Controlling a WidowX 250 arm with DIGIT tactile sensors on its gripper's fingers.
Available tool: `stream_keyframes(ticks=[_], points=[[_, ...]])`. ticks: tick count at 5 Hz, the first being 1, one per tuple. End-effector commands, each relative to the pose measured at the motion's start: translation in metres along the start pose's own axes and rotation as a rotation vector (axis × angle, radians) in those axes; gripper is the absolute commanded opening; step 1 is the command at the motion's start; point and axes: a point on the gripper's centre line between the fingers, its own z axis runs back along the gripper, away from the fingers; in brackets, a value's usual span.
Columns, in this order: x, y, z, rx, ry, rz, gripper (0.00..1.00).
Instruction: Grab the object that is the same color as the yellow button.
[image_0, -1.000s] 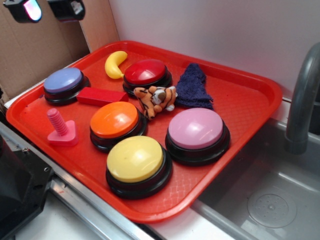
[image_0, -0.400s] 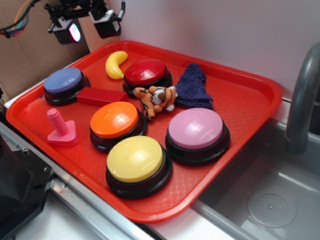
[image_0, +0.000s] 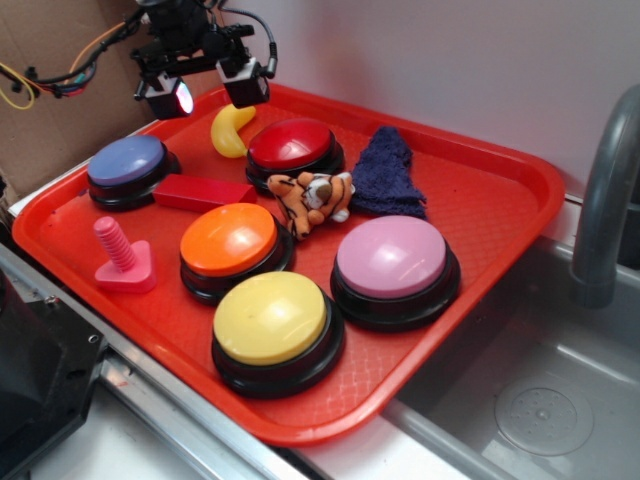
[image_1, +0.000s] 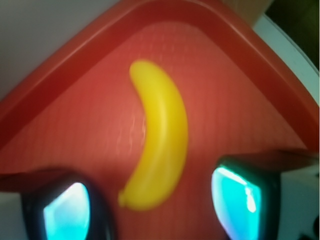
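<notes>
The small yellow toy banana lies at the back left of the red tray, beside the red button. In the wrist view the banana lies on the tray between my two fingers. My gripper hangs open just above the banana, empty, in the wrist view with its pads glowing cyan. The yellow button with its black base stands at the tray's front.
On the tray: a red button, a blue-purple button, an orange button, a pink button, a red block, a pink screw toy, a toy tiger, a dark blue cloth. A sink and faucet are at right.
My gripper has moved right and down from the upper left corner to just above the banana. The objects on the tray have not moved.
</notes>
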Motion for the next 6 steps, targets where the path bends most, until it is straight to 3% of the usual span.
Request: stream_keyframes(ticks=[1,3,4,6], points=[[0.023,0.005,-0.009,0.013,-0.036,0.008,1.00],[0.022,0.003,-0.025,0.017,-0.012,0.018,1.00],[0.021,0.002,-0.026,0.027,-0.019,0.023,0.04],[0.017,-0.009,0.011,0.005,-0.035,-0.069,0.00]])
